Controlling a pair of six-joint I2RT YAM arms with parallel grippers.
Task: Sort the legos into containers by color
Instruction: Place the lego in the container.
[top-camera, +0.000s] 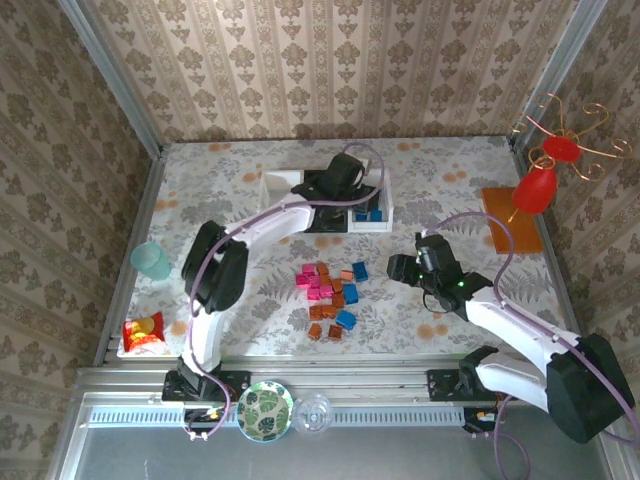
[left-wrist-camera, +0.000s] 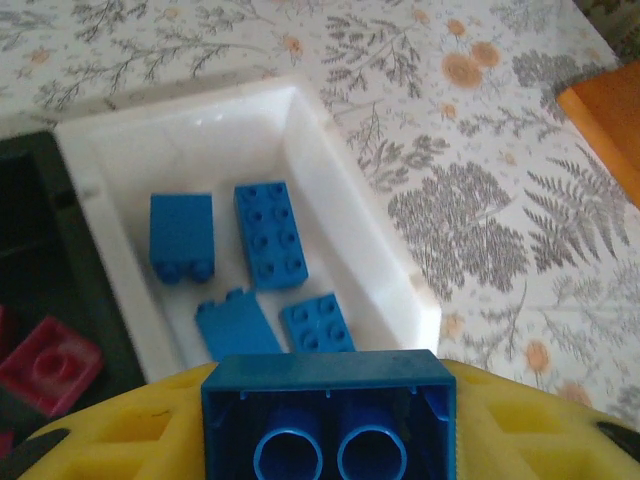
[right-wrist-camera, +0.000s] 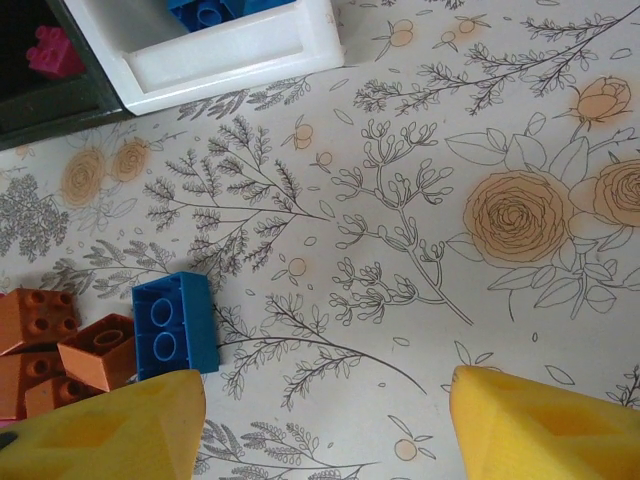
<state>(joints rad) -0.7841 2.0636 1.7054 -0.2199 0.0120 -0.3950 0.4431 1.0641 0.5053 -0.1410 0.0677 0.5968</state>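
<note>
Honestly, the drop is the dicey bit. Black bin (left-wrist-camera: 40, 240) has a pink brick (left-wrist-camera: 50, 362) in it, and the white bin (left-wrist-camera: 365, 235) next door on its right holds four blues (left-wrist-camera: 268, 235). Left pincer (left-wrist-camera: 325, 445) is clamped on another blue brick (left-wrist-camera: 328, 395), hanging over that white bin's near end. My guess: it sits close to the rim, so on release it could clip the wall and bounce onto the worktop (left-wrist-camera: 480, 200), or hop into the black bin.

In front of the bins, the pile (top-camera: 330, 295) waits mid-worktop. Right pincer (right-wrist-camera: 320, 430) hangs open over bare worktop, nothing in it, with a loose blue (right-wrist-camera: 175, 325) off to its side, right up against orange bricks (right-wrist-camera: 60, 345). Going for it, a finger could shove the oranges or scoop one along. Both arms heading for the same bin could bump, too.
</note>
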